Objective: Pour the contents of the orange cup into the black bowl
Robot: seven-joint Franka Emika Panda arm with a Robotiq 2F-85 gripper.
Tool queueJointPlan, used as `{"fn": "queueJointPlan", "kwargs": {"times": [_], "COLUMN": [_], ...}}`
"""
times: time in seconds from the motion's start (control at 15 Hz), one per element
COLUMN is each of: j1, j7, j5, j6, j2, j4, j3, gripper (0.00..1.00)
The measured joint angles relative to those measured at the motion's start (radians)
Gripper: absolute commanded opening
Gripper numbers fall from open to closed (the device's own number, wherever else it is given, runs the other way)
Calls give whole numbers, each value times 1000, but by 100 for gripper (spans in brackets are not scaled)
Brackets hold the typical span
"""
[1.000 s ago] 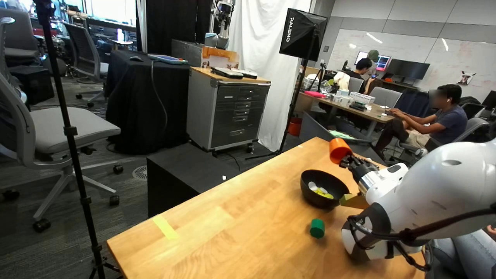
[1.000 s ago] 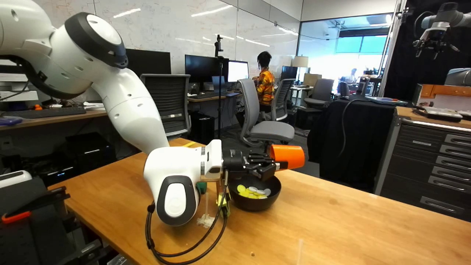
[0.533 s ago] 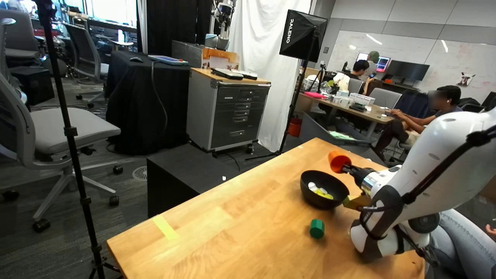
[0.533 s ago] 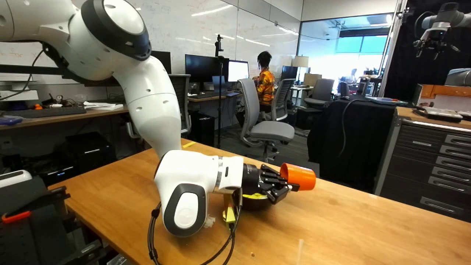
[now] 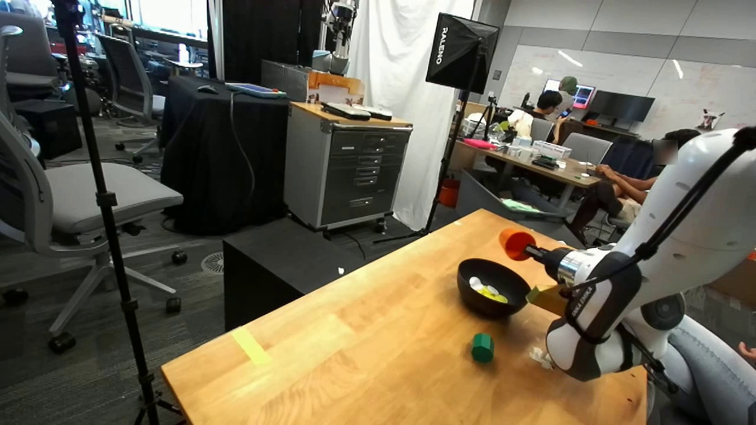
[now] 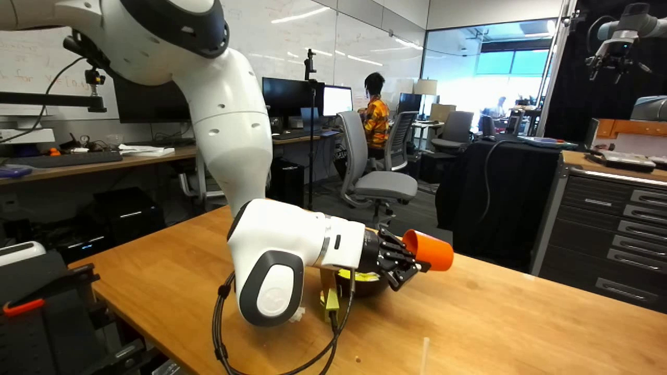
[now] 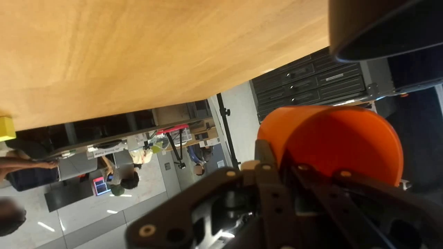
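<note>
A: What's changed in the last second?

B: The cup (image 6: 429, 251). It has come down and moved farther out past the bowl (image 5: 501, 274). In an exterior view it lay about level; now its base dips below its mouth.

A: Still held?

B: Yes. The tool (image 6: 422, 264) is closed on the cup near its rim, apparently with the wall pinched between its fingers.

A: And the bowl?

B: It hasn't moved on the bench (image 5: 354, 354). The pieces (image 5: 489, 291), white and yellow, lie inside and look the same as before.

A: So nothing more dropped in?

B: Nothing I can see. The wrist view shows bare inner wall in the cup, but part of its inside is hidden, so I won't swear it's empty.

A: Where is it against the bowl?

B: Beside it, apart, tilted in the air. Its height off the bench I can't judge.

A: Meaning?

B: The pour looks finished, and this tilt suggests the cup is being righted. Setting it down would need care not to catch the bowl.
</note>
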Motion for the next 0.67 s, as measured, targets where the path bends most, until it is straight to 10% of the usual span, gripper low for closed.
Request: {"fn": "queueJointPlan", "kwargs": {"times": [0.67], "j1": [-501], "j7": [-15], "j5": [-469], "j6": [-207], "j2": [-400], "j4": [-179], "j3": [324], "gripper": [1]}}
